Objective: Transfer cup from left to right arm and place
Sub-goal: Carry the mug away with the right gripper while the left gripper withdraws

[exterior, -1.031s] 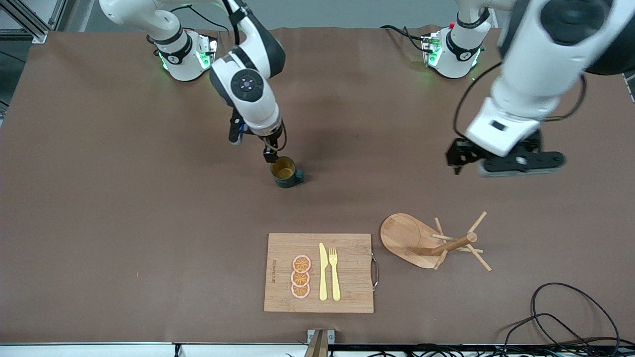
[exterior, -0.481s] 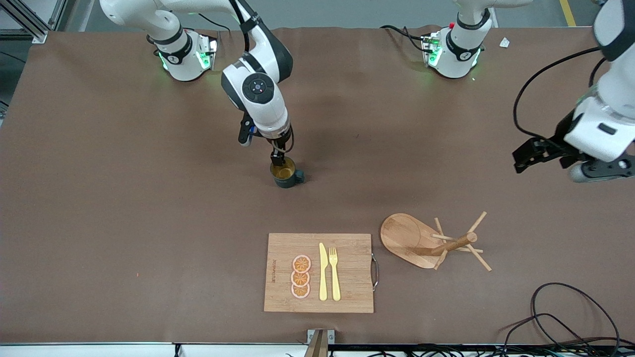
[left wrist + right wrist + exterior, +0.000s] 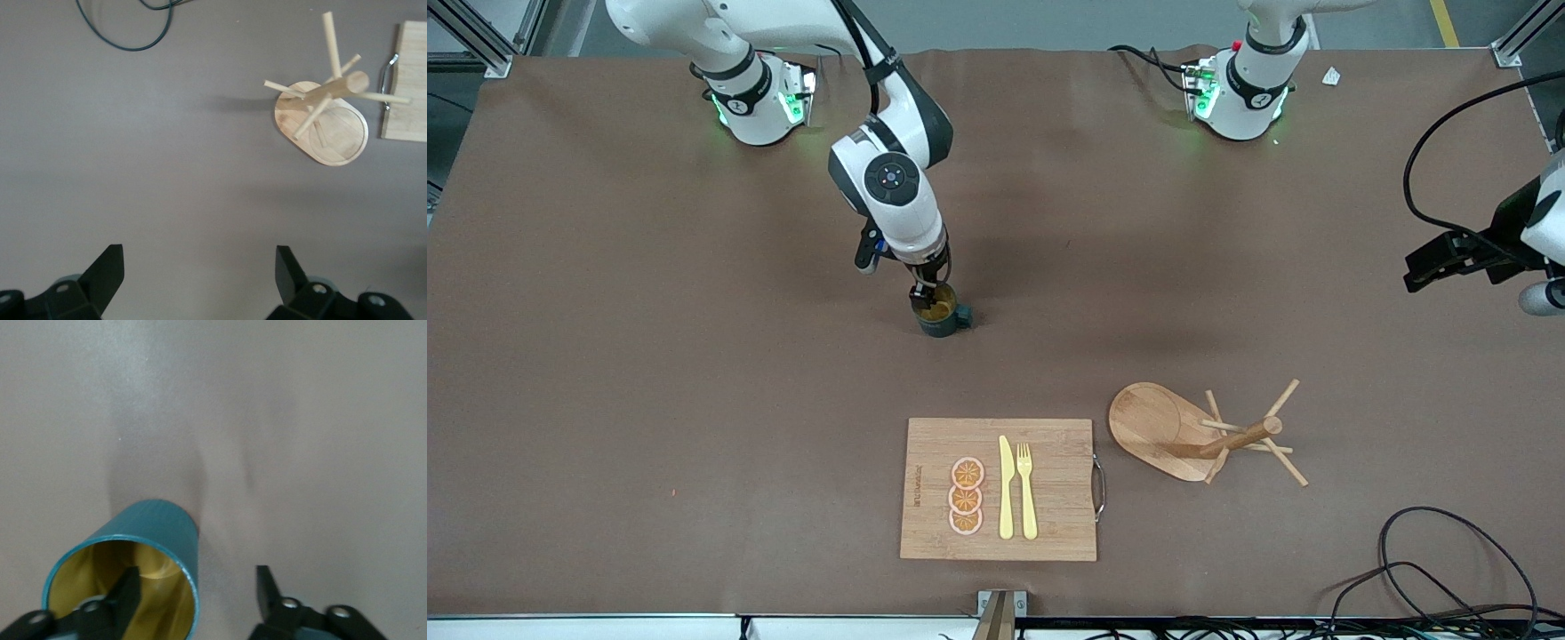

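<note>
My right pincer [image 3: 197, 590] straddles the teal cup's [image 3: 143, 547] rim, handle hidden; my left pincer [image 3: 200, 273] gapes wide at the surface's [image 3: 649, 373] edge.

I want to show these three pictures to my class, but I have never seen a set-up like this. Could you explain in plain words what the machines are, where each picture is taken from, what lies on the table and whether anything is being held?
Two white robot arms stand at a brown table, each ending in a two-finger gripper. The wide picture comes from a high camera facing them. The other two come from cameras on the arms' wrists, looking down past the fingers.

The right gripper is down at a small teal cup with a yellow inside. Its wrist view shows one finger inside the cup and one outside, spread apart, so the cup is not gripped; it stands on the table.

The left gripper is open, holds nothing and hangs over bare table at its own end.

Nearer the front camera lie a wooden cutting board carrying orange slices, a yellow knife and fork, and beside it a wooden peg stand.
</note>
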Motion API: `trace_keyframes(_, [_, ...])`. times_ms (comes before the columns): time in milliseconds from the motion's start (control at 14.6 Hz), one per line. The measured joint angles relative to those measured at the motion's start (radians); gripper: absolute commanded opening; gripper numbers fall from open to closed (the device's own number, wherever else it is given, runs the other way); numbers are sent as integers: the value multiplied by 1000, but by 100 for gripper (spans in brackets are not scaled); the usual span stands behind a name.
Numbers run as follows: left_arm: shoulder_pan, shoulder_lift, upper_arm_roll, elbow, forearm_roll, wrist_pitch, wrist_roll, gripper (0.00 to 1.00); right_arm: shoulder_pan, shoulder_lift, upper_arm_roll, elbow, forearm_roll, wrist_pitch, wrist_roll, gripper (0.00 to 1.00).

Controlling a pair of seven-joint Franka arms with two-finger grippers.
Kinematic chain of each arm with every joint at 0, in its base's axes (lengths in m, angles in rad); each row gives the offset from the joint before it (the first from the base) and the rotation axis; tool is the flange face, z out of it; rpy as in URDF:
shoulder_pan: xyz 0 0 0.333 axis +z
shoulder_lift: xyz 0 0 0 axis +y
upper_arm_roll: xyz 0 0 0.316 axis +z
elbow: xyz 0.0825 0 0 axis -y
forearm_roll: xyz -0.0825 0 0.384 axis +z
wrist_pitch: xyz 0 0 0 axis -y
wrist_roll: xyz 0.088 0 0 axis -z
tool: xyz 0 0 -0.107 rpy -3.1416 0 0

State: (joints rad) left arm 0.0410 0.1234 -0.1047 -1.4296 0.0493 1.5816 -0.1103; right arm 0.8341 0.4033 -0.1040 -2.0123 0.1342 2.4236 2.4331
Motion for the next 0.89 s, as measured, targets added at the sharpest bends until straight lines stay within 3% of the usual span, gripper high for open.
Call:
trace_keyframes(206, [-1, -14, -7, 1, -25, 12, -3, 100, -18, 0, -1, 5, 0, 10, 3, 1])
trace_keyframes(412, [-1, -25, -7, -12, -31, 61, -57, 100, -39, 0, -1, 20, 0, 3, -56, 0])
trace_keyframes(550, [-3, -60, -17, -81, -31, 143, -75, 100, -45, 0, -1, 27, 11, -29, -127, 0])
trace_keyframes(687, [-4, -106, -30, -154, -31, 183, -72, 100, -55, -7, -1, 34, 20, -57, -232, 0])
trace_keyframes(893, [-2, -141, -30, -183, -31, 190, 24, 100, -88, -37, -1, 41, 24, -137, -458, 0])
